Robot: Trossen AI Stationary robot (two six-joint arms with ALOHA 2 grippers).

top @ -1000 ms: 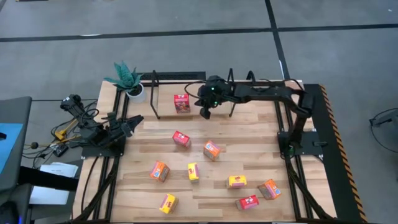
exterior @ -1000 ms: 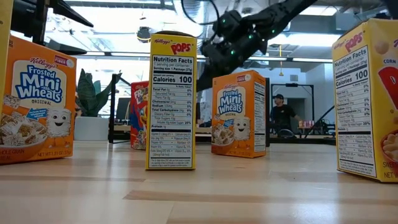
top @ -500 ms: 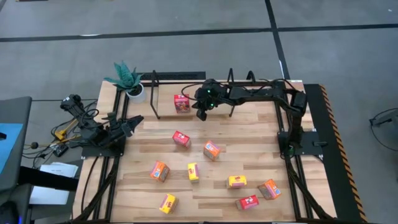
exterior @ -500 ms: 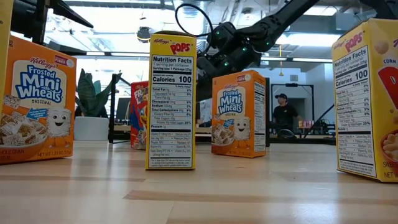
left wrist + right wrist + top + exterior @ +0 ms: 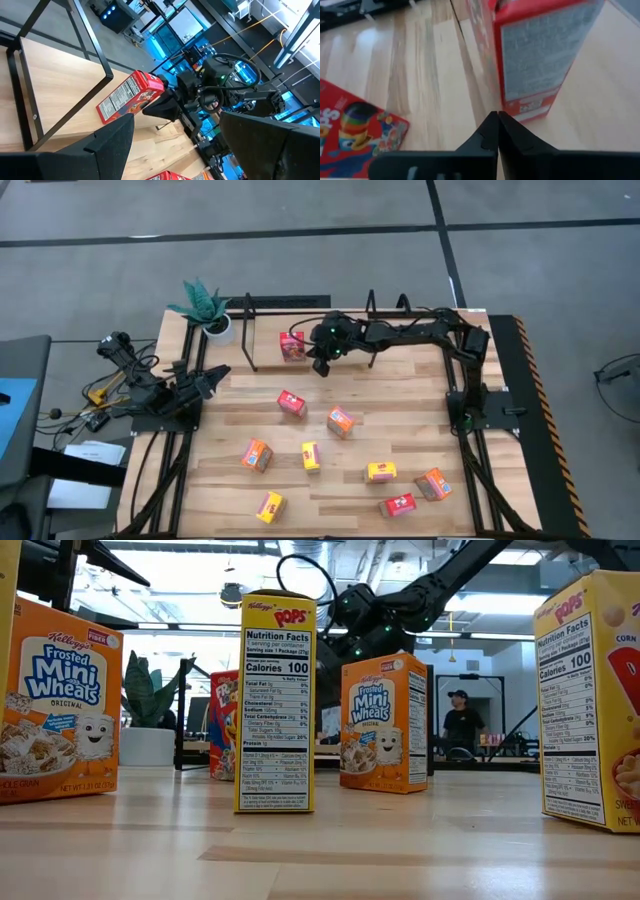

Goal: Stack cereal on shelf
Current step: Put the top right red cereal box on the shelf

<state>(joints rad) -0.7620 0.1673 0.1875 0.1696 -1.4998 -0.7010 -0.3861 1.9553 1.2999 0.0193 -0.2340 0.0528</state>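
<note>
Right gripper nearer red cereal box, box upright on shelf

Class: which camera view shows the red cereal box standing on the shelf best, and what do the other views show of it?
The left wrist view: the red cereal box shows whole, label side readable, on the shelf, the shut right gripper beside it. The right wrist view crops it. The high view shows it tiny. The low view mostly hides it.

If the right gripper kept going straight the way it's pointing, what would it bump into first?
Most likely the red cereal box standing on the black wire shelf's wooden base. The right gripper, fingers shut, points at its lower edge; depth is unclear, so it might touch the wood first.
</note>
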